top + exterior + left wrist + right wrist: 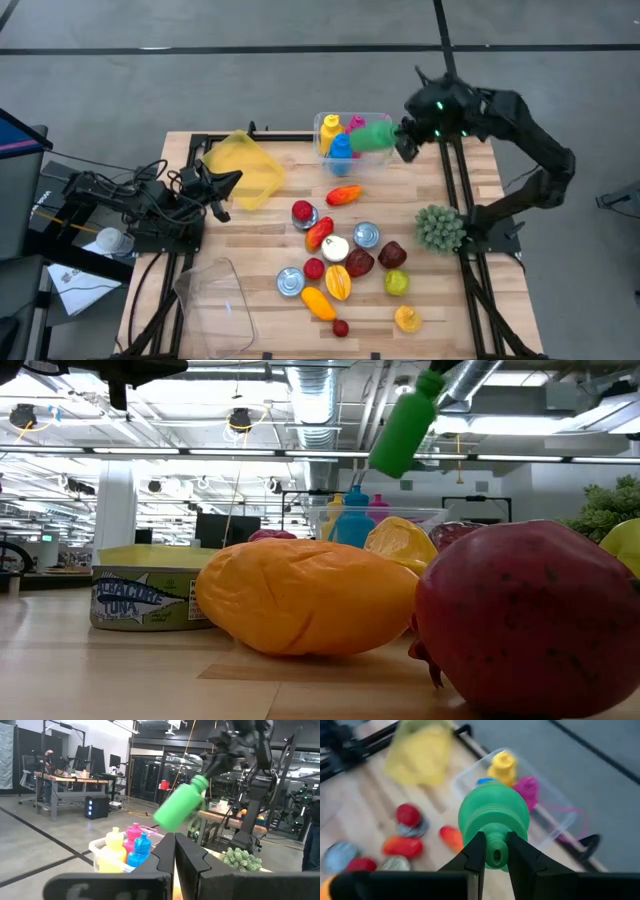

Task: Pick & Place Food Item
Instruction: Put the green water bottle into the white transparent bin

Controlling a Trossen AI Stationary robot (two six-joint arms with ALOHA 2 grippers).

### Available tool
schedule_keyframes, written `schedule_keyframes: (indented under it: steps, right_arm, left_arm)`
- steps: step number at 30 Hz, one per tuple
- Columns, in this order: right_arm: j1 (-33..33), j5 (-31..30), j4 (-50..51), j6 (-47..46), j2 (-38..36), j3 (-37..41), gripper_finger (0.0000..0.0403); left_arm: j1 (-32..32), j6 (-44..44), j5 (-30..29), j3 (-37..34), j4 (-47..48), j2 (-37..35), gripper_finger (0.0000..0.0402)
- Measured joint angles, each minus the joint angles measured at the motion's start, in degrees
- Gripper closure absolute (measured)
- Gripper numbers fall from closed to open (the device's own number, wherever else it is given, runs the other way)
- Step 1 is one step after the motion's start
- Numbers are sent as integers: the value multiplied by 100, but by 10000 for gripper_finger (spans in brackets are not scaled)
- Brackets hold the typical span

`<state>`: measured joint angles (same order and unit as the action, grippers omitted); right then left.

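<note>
The right end effector (408, 138) is clamped on the green bottle (372, 136) by its neck, above the clear bin (385, 120). Yellow, blue and pink bottles (340, 137) stand inside. The left end effector (222, 192), fingers together, waits beside the yellow lid (243, 168).

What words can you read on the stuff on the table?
"ALBACORE TUNA", on the side label of the tuna can in the low view.
The smaller print on that label is too blurred to read.
The bottles, the fruit and the other cans show no words I can read.
</note>
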<state>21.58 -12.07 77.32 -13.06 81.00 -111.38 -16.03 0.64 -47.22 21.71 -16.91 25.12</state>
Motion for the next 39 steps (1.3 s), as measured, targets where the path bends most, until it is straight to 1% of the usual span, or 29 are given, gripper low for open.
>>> schedule_keyframes:
  steps: [6,14,21,27,33,39]
  right_arm:
    - [693,4,260,306,749,-227,349]
    - [1036,17,512,606,1331,-236,349]
    - [1047,19,445,605,1396,-226,349]
    - [1047,123,589,423,1398,-31,349]
    - [1056,161,287,444,1395,142,349]
    - [1112,181,151,411,1394,580,349]
  left_arm:
    - [0,-31,0,0,0,-2,402]
    - [-1,-35,-2,0,0,-2,402]
    - [0,-37,-17,0,4,0,402]
    - [-1,-37,-17,0,9,-1,402]
    - [0,-37,-15,0,13,0,402]
    - [-1,-37,-13,0,15,0,402]
